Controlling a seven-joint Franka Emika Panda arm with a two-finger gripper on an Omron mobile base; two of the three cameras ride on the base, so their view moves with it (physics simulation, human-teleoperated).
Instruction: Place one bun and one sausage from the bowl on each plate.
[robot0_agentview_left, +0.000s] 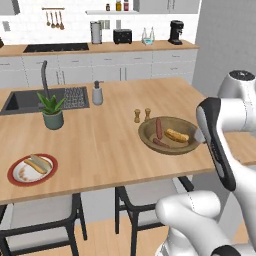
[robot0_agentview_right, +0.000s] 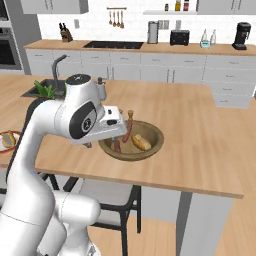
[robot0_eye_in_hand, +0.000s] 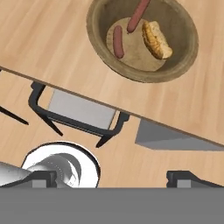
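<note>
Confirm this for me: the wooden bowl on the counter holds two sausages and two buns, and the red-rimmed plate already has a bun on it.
Not quite. The wooden bowl holds two sausages but only one bun, as the hand view shows plainly. The rest stands: in the left base view the red-rimmed plate already has a bun on it.

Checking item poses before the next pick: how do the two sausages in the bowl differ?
In the hand view, the longer sausage leans up the bowl wall, reaching towards the rim; the shorter sausage lies flat on the bowl floor. The longer one sits nearer the bun; the shorter one lies further from it. Both are reddish-brown and lie free of the gripper.
</note>
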